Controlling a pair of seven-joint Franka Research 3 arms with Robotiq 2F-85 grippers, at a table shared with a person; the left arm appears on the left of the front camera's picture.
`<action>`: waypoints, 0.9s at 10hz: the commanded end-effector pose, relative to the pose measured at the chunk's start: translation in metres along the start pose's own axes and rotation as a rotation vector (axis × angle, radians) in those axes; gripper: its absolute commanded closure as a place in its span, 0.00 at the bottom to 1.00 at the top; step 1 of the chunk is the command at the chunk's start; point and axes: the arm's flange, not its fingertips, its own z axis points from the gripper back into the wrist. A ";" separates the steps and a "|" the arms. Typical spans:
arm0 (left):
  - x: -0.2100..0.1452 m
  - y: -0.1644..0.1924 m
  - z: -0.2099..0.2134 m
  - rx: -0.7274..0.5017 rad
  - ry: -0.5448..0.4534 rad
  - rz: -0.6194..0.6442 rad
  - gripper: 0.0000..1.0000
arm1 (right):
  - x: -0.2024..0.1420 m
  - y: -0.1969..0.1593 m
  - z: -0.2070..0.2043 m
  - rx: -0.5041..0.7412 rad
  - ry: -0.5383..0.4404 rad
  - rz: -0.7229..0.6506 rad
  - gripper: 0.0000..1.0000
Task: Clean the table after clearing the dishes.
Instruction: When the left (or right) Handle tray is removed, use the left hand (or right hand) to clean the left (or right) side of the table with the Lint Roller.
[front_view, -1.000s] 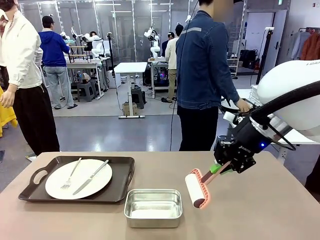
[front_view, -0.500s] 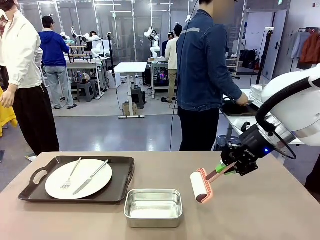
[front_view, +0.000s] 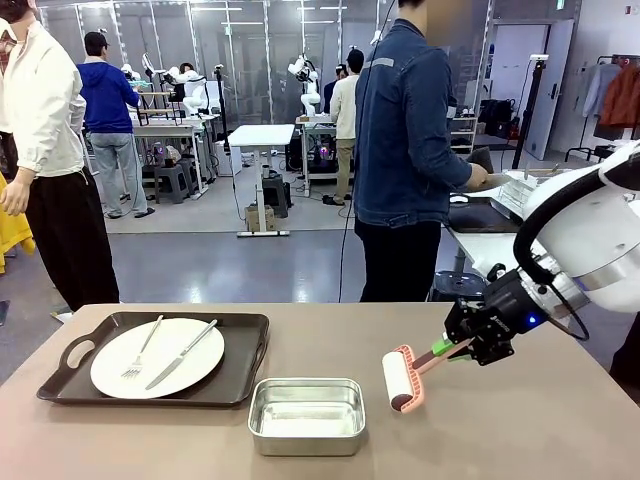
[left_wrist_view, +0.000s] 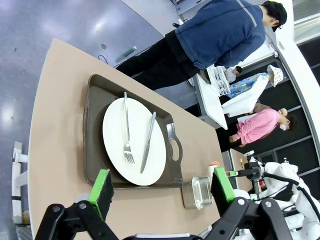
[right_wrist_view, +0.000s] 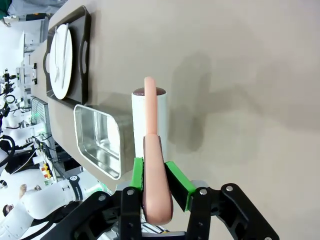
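Right wrist view had your right gripper clamped on the pink handle of the lint roller, low over the table beside the steel pan. Light, stiff thing I'd guess, so the handle was the right hold. The left gripper had its jaws apart.

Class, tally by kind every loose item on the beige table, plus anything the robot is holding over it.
Dark rectangular handled tray: 1
Round white dinner plate: 1
Silver fork: 1
Silver knife: 1
Rectangular steel pan: 1
White lint roller with pink handle, held by the right end effector: 1
Total: 6
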 end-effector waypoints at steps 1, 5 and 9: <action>0.000 0.001 0.003 -0.013 -0.002 -0.016 0.00 | 0.005 -0.005 -0.021 -0.002 -0.013 0.027 0.76; 0.000 0.001 0.003 -0.013 -0.002 -0.016 0.00 | 0.007 -0.041 0.008 -0.008 -0.038 -0.052 0.76; 0.000 0.001 0.003 -0.013 -0.002 -0.016 0.00 | 0.005 -0.063 0.056 -0.144 -0.064 -0.130 0.76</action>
